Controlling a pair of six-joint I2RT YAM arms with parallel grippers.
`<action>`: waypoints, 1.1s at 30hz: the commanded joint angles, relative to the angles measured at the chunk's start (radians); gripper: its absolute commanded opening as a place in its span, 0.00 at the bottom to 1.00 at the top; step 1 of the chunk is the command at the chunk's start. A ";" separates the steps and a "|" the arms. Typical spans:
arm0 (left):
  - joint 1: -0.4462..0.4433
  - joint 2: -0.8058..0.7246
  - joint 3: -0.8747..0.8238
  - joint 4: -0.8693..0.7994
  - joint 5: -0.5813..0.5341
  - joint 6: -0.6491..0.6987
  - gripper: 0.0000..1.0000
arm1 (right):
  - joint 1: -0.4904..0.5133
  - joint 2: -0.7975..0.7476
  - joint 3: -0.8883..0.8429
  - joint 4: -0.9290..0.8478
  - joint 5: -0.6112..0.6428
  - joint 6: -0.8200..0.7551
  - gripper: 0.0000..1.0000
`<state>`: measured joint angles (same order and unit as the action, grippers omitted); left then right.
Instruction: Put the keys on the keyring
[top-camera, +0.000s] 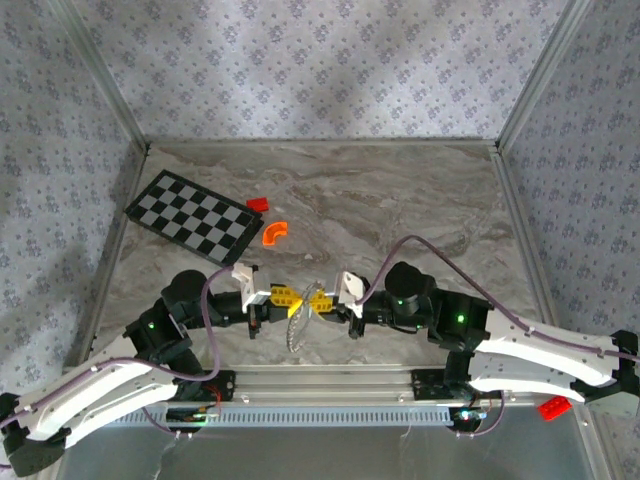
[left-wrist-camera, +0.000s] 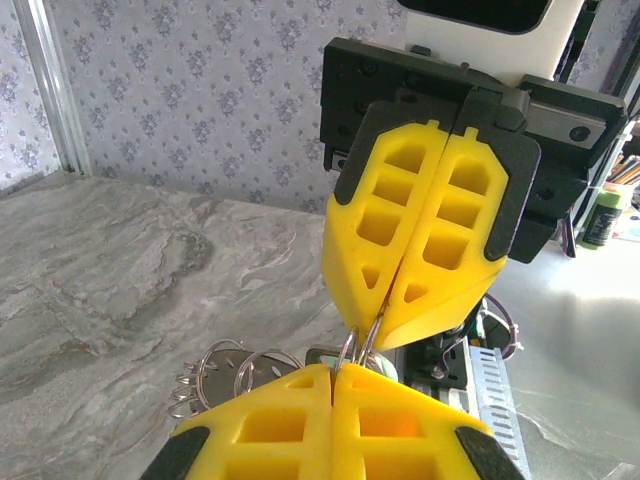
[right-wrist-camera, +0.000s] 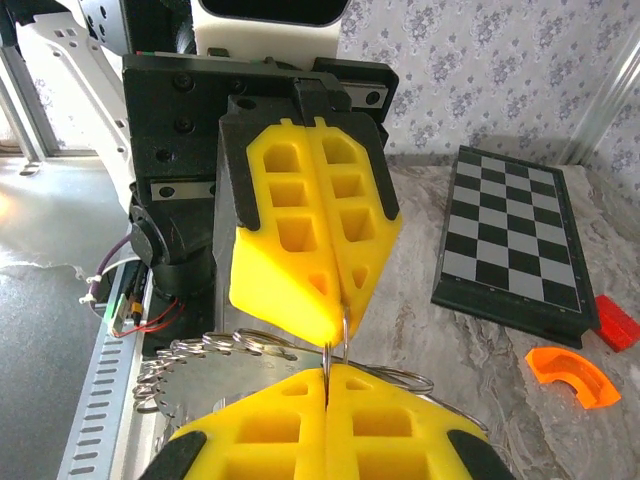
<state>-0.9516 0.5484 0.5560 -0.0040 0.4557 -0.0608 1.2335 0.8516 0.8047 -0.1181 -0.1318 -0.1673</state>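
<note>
Both shut tight: left gripper (top-camera: 283, 296), right gripper (top-camera: 322, 300) pinching keyring (top-camera: 297, 326) wire tip to tip above surface (top-camera: 400, 200). Imo pry coil apart slowly, firm pinch, no twisting.

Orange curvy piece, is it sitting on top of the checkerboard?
No, the orange curved piece lies on the marbled table, beside the checkerboard and apart from it.

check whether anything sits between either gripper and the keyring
Nothing visible does. The left gripper and right gripper meet tip to tip, both shut on a thin wire loop of the keyring. The orange curved piece lies well beyond them.
</note>
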 joint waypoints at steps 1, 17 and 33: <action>-0.004 -0.008 0.013 0.074 -0.010 -0.002 0.00 | 0.019 -0.026 -0.031 0.016 0.005 -0.027 0.00; -0.004 -0.011 0.011 0.076 -0.011 -0.004 0.00 | 0.053 -0.034 -0.053 0.023 0.109 -0.066 0.00; -0.004 -0.017 0.007 0.080 -0.015 -0.003 0.00 | 0.072 -0.067 -0.088 0.066 0.100 -0.077 0.15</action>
<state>-0.9520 0.5484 0.5545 0.0044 0.4477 -0.0612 1.2987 0.8074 0.7303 -0.0708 -0.0154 -0.2340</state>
